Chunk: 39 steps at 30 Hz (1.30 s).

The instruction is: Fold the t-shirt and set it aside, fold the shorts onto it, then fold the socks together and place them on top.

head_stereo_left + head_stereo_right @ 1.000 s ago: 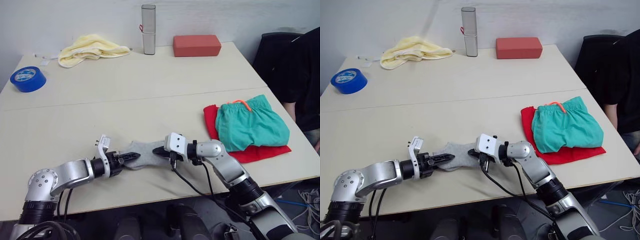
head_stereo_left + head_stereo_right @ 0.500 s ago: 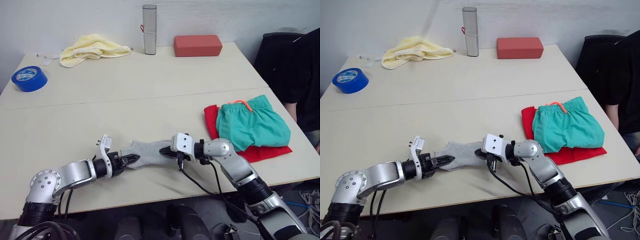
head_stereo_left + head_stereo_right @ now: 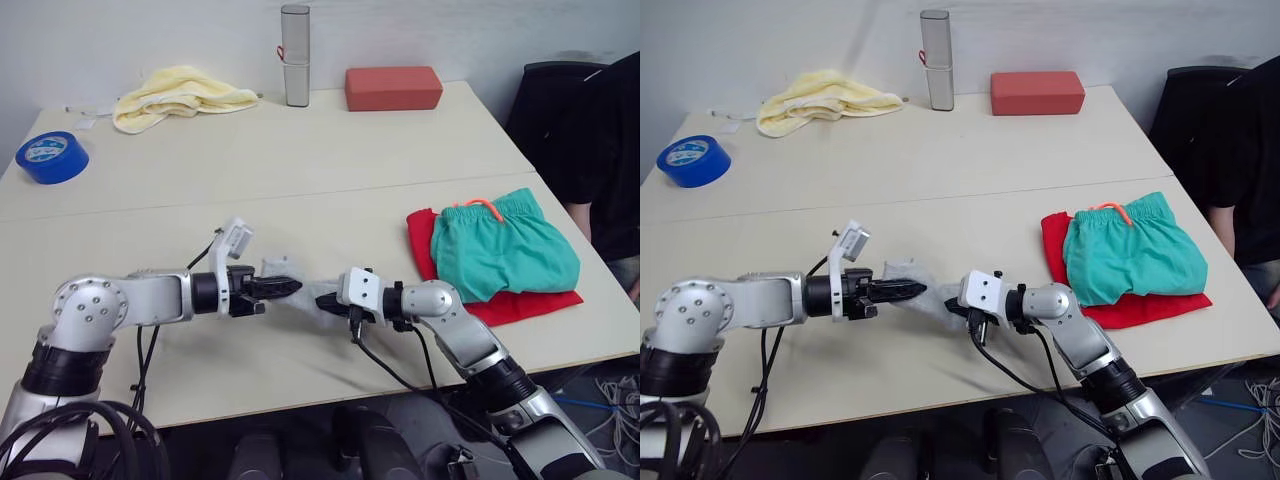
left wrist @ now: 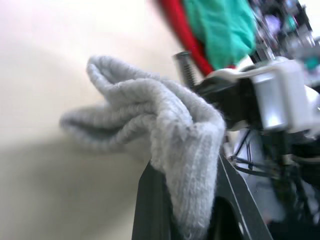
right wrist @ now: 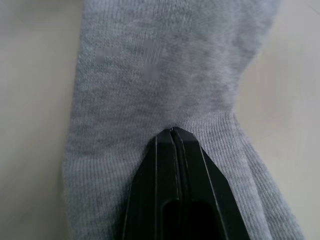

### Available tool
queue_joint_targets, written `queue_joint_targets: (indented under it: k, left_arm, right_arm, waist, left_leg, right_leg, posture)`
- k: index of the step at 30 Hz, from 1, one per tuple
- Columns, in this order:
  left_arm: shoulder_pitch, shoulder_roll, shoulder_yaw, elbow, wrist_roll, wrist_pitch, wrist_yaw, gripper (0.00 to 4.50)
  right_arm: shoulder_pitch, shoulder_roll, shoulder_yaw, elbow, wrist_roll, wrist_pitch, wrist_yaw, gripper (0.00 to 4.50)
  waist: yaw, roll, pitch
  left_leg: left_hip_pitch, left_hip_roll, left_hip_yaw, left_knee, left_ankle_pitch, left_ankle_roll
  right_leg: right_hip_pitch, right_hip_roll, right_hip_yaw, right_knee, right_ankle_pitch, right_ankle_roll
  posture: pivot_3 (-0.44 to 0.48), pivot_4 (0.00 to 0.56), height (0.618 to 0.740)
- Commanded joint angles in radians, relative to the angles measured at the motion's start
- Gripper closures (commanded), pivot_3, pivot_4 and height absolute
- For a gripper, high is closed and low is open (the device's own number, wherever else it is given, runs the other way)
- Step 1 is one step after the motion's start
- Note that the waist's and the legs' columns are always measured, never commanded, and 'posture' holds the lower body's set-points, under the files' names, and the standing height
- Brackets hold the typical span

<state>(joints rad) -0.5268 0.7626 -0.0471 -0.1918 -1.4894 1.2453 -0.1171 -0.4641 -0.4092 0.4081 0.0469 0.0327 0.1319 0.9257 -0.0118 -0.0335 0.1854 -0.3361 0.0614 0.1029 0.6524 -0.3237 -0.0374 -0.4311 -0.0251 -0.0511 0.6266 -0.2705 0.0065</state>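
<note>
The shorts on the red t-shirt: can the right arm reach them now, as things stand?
Probably yes: the shorts lie close beside the right gripper with bare table between, but it is shut on the socks.

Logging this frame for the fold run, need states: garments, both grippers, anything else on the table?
socks: bunched, pinched at both ends
left gripper: shut on socks
right gripper: shut on socks
shorts: folded, on the t-shirt
t-shirt: folded, under shorts
yellow cloth: crumpled
tape roll: lying flat
</note>
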Motion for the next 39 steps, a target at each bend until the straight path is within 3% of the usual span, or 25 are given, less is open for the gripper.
queue_joint_targets:
  k: [1,10,15,19,25,29,36,39]
  left_arm:
    - [-0.051,-0.045,-0.050,-0.014,0.091,0.010,-0.085,4.47]
    - [-0.090,-0.144,-0.165,0.025,0.392,-0.042,-0.266,4.47]
    - [-0.079,-0.149,-0.149,-0.015,0.444,-0.057,-0.392,3.06]
    - [-0.034,-0.108,-0.141,-0.064,0.528,-0.189,-0.564,1.78]
    - [-0.010,-0.103,-0.153,-0.043,0.640,-0.302,-0.689,1.78]
    - [-0.001,-0.167,-0.181,0.018,0.756,-0.451,-0.748,1.78]
    - [0.007,-0.240,-0.228,0.078,0.913,-0.654,-0.843,1.78]
    - [0.000,-0.286,-0.202,0.101,0.915,-0.691,-0.863,2.34]
  right_arm:
    - [0.014,0.001,-0.003,0.006,-0.017,0.016,-0.010,4.50]
    - [0.035,-0.019,-0.021,-0.041,-0.012,0.045,-0.017,4.50]
    - [0.048,-0.027,-0.045,-0.080,0.000,0.073,-0.029,4.50]
    - [0.064,-0.057,-0.092,-0.127,0.029,0.094,-0.026,4.50]
    - [0.119,-0.125,-0.160,-0.187,0.076,0.118,-0.003,4.50]
    - [0.204,-0.195,-0.237,-0.203,0.109,0.104,0.007,4.50]
    - [0.246,-0.190,-0.240,-0.230,0.117,0.110,-0.021,4.50]
    - [0.258,-0.191,-0.245,-0.248,0.123,0.110,-0.030,4.50]
  waist:
    - [-0.001,0.000,0.000]
    - [-0.014,0.000,0.000]
    - [-0.014,0.000,0.000]
    - [-0.015,0.000,0.000]
    - [-0.012,0.000,0.001]
    - [-0.007,0.001,0.001]
    - [-0.014,0.001,0.001]
    - [-0.014,0.001,0.001]
  left_leg:
    - [0.000,0.000,-0.001,-0.001,0.000,-0.001]
    - [-0.001,0.000,0.000,-0.004,0.001,-0.003]
    - [-0.001,0.000,-0.001,-0.004,0.002,-0.003]
    - [-0.002,0.000,-0.001,-0.004,0.001,-0.003]
    - [-0.009,0.000,-0.001,-0.004,0.002,-0.002]
    - [-0.014,-0.001,-0.001,-0.003,0.001,0.000]
    - [-0.015,-0.001,0.000,-0.001,0.000,0.002]
    - [-0.015,-0.001,-0.001,-0.001,0.000,0.003]
  right_leg:
    - [-0.001,0.000,0.000,0.000,0.000,0.000]
    - [-0.004,0.000,0.000,0.000,-0.001,0.000]
    - [-0.004,0.000,0.000,0.000,-0.001,0.000]
    - [-0.005,0.000,0.000,0.000,-0.001,0.001]
    - [-0.012,0.000,0.000,0.001,-0.001,0.001]
    - [-0.014,0.000,-0.001,-0.001,-0.002,0.002]
    - [-0.014,0.000,0.000,-0.001,-0.002,0.003]
    - [-0.014,0.000,0.000,0.000,-0.001,0.004]
  posture:
    - [0.000,0.150,0.740]
    - [0.000,0.150,0.740]
    - [0.000,0.150,0.740]
    - [0.000,0.150,0.740]
    - [0.000,0.150,0.740]
    - [0.000,0.150,0.740]
    - [0.000,0.150,0.740]
    - [0.000,0.150,0.740]
